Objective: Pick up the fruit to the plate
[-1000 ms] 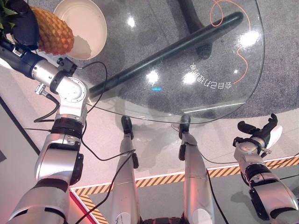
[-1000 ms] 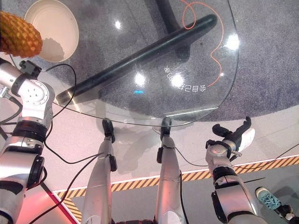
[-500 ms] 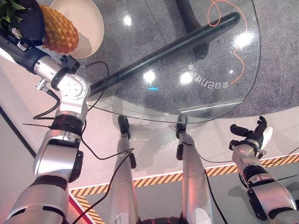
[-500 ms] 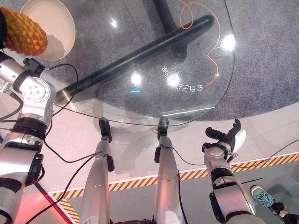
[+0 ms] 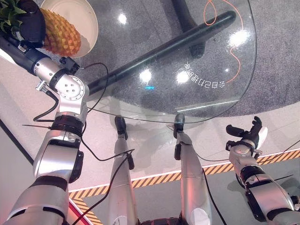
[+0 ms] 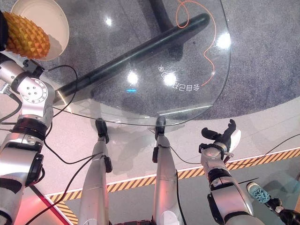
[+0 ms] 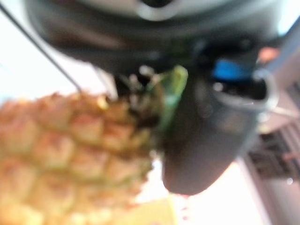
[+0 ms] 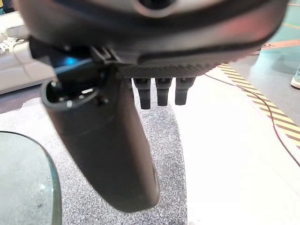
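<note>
Pineapple (image 5: 62, 32): left eye view. Held in the air at the far left corner of the glass surface (image 5: 197, 98), body pointing toward the plate (image 5: 82, 14) and overlapping its near rim; leafy crown at the view's edge. Left hand (image 5: 32, 24) is wrapped round the crown end of the fruit, fingers curled on it. Right hand (image 5: 246, 136) hangs low beside the surface's near right edge, well apart from fruit and plate, fingers loosely spread, holding nothing. A dark bar and an orange cord show through the glass.

Right eye view. Pineapple (image 6: 27, 35) lies across the plate's (image 6: 51, 14) near-left rim, its free end over the white dish. Whether it touches the dish cannot be told. Right hand (image 6: 220, 140) idle below the surface's edge, relaxed.

Left wrist view. Pineapple (image 7: 70, 154) sits right against the left hand (image 7: 206, 136), its scaled skin and a green leaf pressed beside the dark thumb; the grip is at the crown end.

Right wrist view. Right hand (image 8: 108, 154) with thumb and fingers straight, empty, over grey carpet and pale floor; a curve of the glass edge beside it.

Status, as judged: pick-up done, carry nearly done. Left to do: bring the fruit fully over the plate, lower it, and release.
</note>
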Motion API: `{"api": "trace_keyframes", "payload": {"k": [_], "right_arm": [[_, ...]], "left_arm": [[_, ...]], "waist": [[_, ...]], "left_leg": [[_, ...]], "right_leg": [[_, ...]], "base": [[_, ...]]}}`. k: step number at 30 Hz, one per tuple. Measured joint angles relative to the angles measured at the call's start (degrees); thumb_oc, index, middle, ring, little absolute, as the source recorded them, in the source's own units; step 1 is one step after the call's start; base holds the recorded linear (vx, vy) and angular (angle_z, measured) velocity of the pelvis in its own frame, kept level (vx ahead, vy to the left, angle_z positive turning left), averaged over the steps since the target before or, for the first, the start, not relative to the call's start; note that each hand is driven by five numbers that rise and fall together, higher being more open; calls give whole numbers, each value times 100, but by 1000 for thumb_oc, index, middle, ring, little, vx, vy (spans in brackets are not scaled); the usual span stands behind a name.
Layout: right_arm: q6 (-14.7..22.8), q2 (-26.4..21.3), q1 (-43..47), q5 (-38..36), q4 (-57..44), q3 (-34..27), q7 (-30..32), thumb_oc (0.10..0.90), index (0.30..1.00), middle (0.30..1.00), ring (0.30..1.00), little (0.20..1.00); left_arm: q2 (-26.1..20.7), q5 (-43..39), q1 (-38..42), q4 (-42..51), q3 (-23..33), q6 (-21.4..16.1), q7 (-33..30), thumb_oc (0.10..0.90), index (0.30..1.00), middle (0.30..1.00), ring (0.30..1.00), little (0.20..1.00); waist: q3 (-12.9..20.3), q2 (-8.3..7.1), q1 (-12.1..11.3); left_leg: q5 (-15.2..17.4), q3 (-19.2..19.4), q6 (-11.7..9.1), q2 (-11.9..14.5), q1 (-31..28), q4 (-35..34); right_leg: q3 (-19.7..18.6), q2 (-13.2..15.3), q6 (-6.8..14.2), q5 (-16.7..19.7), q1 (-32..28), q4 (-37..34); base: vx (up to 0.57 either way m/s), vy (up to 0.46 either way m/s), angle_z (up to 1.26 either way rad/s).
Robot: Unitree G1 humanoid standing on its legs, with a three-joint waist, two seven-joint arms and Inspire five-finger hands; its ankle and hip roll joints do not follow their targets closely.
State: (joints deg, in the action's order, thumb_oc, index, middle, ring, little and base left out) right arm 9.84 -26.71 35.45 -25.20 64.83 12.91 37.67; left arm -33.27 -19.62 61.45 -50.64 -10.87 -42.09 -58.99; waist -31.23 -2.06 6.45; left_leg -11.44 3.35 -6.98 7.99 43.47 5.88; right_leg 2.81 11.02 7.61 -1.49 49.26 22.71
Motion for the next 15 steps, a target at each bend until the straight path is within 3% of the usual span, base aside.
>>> {"api": "trace_keyframes", "payload": {"k": [6, 10, 15], "right_arm": [[0, 2, 9, 1, -4, 2, 0, 800, 900, 900, 900, 900], [1, 3, 83, 1, -2, 84, 0, 800, 900, 900, 900, 900], [2, 12, 188, 1, -2, 134, 0, 800, 900, 900, 900, 900]], "left_arm": [[2, -3, 216, -109, -160, -5, -4, 152, 345, 345, 345, 252], [20, -4, 474, -181, -230, -5, -3, 229, 411, 411, 411, 329], [22, -7, 615, -255, -362, -8, 127, 245, 425, 425, 425, 345]], "waist": [[-1, -4, -4], [-1, -28, 36], [0, -32, 34]], "left_leg": [[0, 0, 0, 0, 19, 0], [3, 0, -4, 3, 33, 0], [7, 0, -9, 16, 46, 0]], "right_leg": [[0, 0, 0, 0, 15, -2], [0, -6, 0, 0, 26, -8], [1, -21, 0, 0, 36, -15]], "base": [[0, 0, 0], [0, 0, 0], [0, 0, 0]]}}
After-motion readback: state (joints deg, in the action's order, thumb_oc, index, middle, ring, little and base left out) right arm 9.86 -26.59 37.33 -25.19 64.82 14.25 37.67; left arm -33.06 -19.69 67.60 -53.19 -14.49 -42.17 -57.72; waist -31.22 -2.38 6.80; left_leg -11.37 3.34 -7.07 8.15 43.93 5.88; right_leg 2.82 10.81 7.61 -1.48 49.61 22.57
